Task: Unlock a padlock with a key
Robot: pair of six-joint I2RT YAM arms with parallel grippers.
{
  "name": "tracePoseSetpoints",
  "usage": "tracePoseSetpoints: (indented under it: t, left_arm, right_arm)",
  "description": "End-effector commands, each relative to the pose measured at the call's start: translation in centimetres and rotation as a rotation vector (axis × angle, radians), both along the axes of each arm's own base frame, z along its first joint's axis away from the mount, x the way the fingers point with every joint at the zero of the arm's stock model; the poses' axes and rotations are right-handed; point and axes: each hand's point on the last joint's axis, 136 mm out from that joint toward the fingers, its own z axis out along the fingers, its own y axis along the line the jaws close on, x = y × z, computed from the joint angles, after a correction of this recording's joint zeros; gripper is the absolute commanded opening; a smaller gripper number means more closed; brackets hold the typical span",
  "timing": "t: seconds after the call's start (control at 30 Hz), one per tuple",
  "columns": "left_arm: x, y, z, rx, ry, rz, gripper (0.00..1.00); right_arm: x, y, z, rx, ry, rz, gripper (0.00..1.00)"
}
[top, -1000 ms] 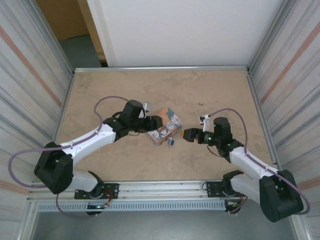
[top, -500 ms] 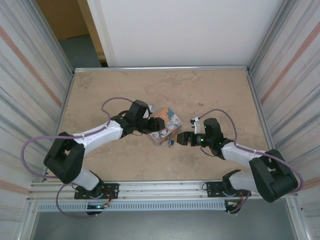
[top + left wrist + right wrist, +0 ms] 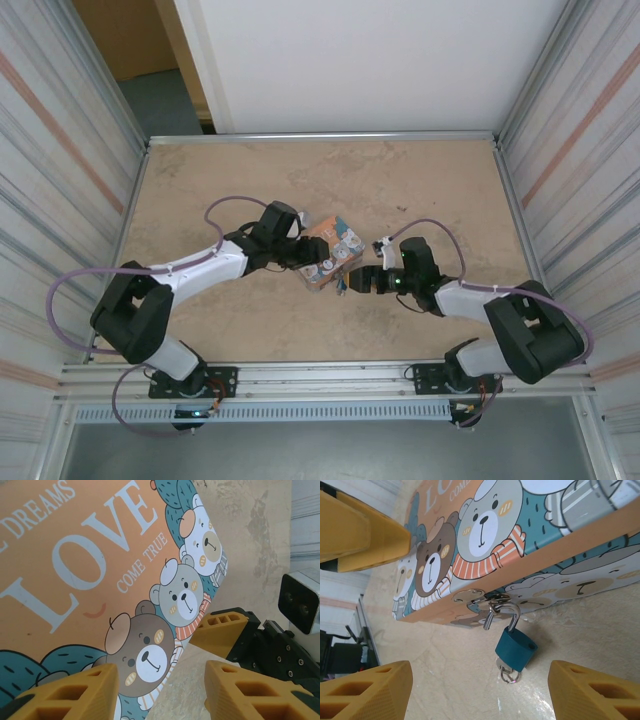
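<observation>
Right wrist view: padlock (image 3: pixel 515 649) hangs from hasp (image 3: pixel 470 597) on box (image 3: pixel 545 550).

Items recorded:
- Table (image 3: pixel 400 180): one.
- Robot arms: two, the left arm (image 3: pixel 190 270) and the right arm (image 3: pixel 465 298).
- Grippers: two, the left gripper (image 3: pixel 160 690) and the right gripper (image 3: pixel 480 690); each had two yellow fingers (image 3: pixel 365 690).
- Purple cables (image 3: pixel 232 199): two.
- Orange-and-teal box (image 3: pixel 330 253): one. Cartoon bears (image 3: pixel 142 652) counted on its lid from the left wrist were three.
- Padlock (image 3: pixel 516 648): one.
- Metal ring (image 3: pixel 508 675) under the padlock: one.
</observation>
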Motion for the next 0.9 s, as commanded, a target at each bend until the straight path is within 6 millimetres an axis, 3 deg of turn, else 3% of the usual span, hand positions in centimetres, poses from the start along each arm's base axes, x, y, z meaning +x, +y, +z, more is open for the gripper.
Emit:
tracePoseSetpoints:
  t: [0.0,0.87]
  left_arm:
    - [-0.3,0.1,-0.9,0.008,0.030,-0.002,0.48]
    - [-0.4,0.2,-1.1,0.010,0.038,-0.001,0.47]
  right_arm:
    - [1.2,0.9,1.2,0.006,-0.089,0.023,0.70]
    - [2.2,3.6,-0.8,0.012,-0.091,0.097,0.66]
